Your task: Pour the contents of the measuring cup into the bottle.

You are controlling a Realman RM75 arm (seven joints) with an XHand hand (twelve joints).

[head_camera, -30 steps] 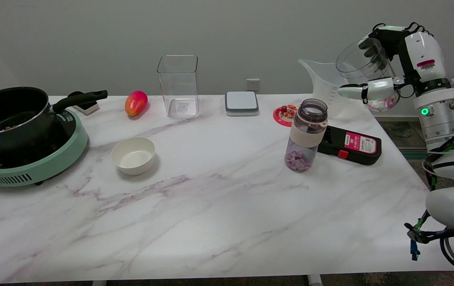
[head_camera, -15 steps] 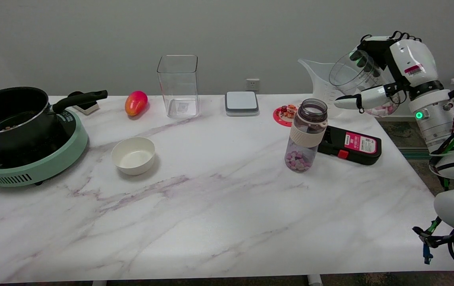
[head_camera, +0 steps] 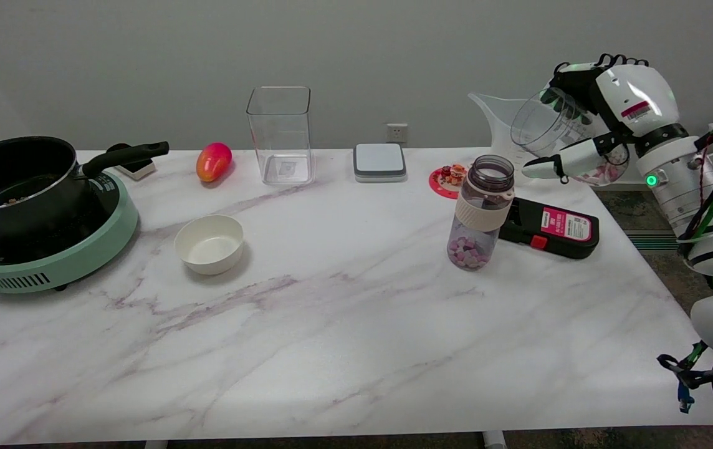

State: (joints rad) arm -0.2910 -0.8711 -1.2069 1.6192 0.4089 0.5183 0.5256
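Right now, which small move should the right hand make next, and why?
Probably carry the measuring cup left until its mouth is over the bottle. The right hand holds it tilted but off to the bottle's right, pieces still inside.

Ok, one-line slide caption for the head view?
Right hand tilts a clear cup of pastel pieces toward the open bottle on the marble table.

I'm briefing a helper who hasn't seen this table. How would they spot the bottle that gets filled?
Start at the marble table's right half, just in front of the flat black device with a red label. There stands the clear upright bottle, its mouth open. A cream band around its neck and the pink and purple pieces at its bottom set it apart.
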